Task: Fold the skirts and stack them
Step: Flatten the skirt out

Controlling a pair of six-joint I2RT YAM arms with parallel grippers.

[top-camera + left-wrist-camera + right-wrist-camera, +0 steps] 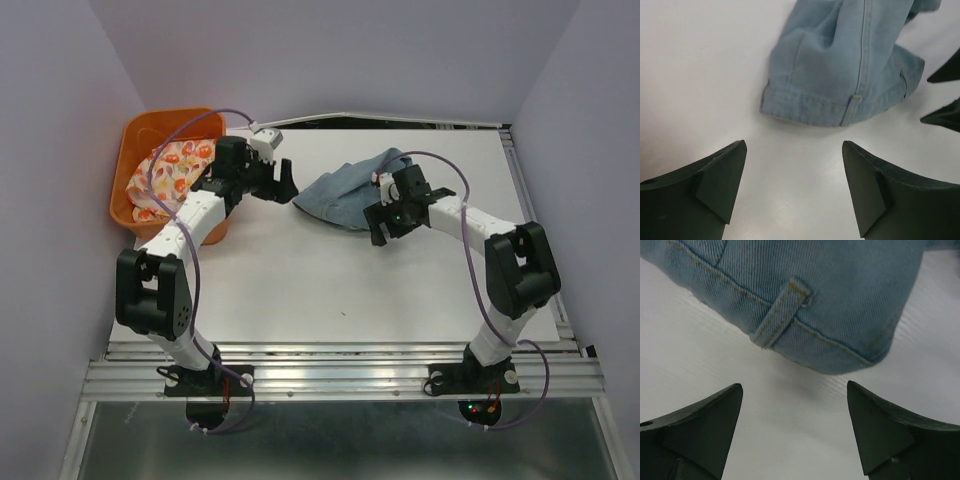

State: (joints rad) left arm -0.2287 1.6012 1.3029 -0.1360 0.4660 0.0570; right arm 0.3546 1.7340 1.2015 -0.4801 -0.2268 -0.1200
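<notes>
A white desk (330,290) carries two things. A crumpled light blue denim skirt (345,195) lies on it toward the far middle, its stitched hem resting on the white surface. An orange plastic basket (165,120) sits at the far left corner, apart from the skirt

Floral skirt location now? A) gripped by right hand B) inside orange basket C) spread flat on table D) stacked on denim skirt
B: the floral skirt sits bunched in the orange basket at far left; the denim skirt lies alone on the table, and the left hand and right hand are open and empty.
</notes>
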